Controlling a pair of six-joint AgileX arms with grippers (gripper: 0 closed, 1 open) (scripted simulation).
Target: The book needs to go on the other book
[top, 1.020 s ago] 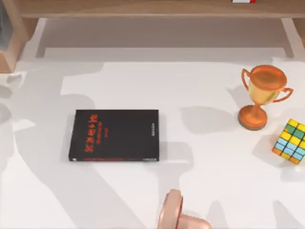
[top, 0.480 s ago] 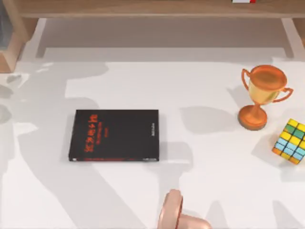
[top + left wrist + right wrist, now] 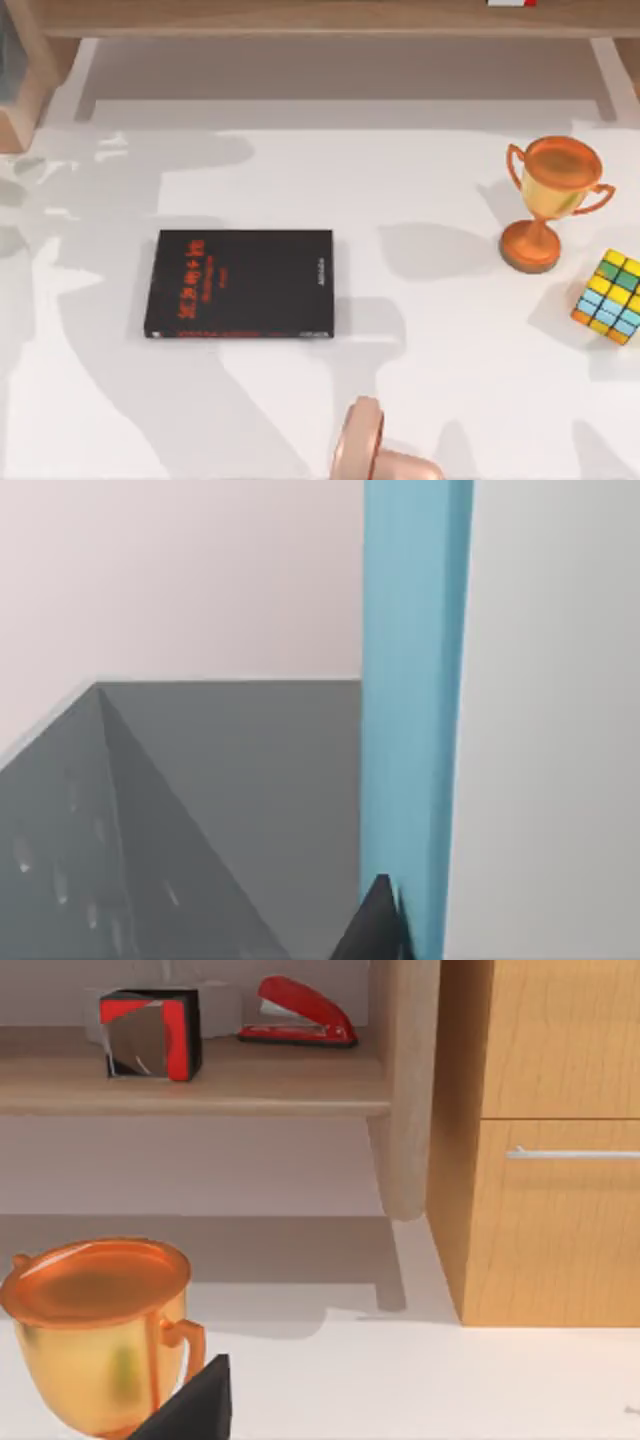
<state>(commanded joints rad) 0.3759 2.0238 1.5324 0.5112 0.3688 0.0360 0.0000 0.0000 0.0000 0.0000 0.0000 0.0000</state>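
Left tool (image 3: 385, 925): a dark fingertip shows at the edge of the left wrist view, pressed against the blue book (image 3: 415, 710). The book runs as a long light-blue band straight away from the finger, so its long axis lies along the tool's line of sight, and it appears carried edge-on. Judgement: the tool is clamped on the book, since the book hangs right at the finger with a pale wall and grey floor behind it, well off the counter.

Black book (image 3: 240, 283): flat on the counter (image 3: 430, 400), left of centre in the top view, long axis running left to right, red lettering toward its left end and small pale text near its right edge. Cover bare, nothing on it.

Key relation: the blue book must come in from the left side and be turned flat, its long axis matched to the black book's left-right run, then lowered. The left arm is the nearer one and already has the load.

Right tool (image 3: 190, 1410): one dark fingertip visible beside the trophy (image 3: 95, 1335); spread cannot be told. Arm looks parked at the right.

Containers: the trophy cup (image 3: 550, 205) looks empty. Shelf (image 3: 190, 1085) carries a red stapler (image 3: 300, 1020) and a red-and-black box (image 3: 150, 1035). Cube (image 3: 610, 297) sits at the counter's right edge.
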